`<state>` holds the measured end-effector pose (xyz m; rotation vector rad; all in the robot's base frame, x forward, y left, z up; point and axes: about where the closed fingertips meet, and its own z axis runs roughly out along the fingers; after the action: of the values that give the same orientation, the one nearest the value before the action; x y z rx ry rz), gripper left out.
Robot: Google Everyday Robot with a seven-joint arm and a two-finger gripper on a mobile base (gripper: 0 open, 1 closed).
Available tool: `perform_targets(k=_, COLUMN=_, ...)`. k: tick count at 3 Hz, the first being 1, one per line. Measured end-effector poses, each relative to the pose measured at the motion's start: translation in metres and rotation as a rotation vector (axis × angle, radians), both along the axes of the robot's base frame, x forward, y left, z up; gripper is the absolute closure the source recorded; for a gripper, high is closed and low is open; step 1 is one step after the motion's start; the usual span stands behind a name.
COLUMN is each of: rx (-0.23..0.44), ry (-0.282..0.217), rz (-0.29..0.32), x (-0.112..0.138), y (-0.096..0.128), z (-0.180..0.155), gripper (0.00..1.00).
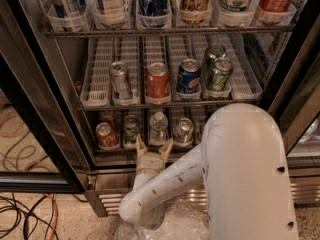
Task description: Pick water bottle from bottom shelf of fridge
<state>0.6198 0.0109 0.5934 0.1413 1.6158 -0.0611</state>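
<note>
So my hand point(153, 144) is down low in front of the fridge point(60, 99), right at the front edge of the bottom shelf point(112, 148). The two fingers are spread apart with nothing between them, tips pointing up and in toward the rack. The water bottle point(159, 127) stands upright on that bottom shelf just behind my hand, lined up with the gap between the fingers, and I'm not touching it as far as I can see. To its left are a green can point(131, 129) and a red can point(105, 134), and to its right a silvery can point(183, 130), each in its own lane. One rack up there's a red can point(158, 80) next to a blue Pepsi can point(189, 76). My big white arm point(240, 174) fills the lower right of the view.
</note>
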Motion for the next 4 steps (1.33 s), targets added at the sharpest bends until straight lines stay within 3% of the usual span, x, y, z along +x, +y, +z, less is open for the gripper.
perform_targets(k=4, rx=0.004, ry=-0.062, rz=-0.045, x=0.036, y=-0.012, z=0.010, gripper=0.30)
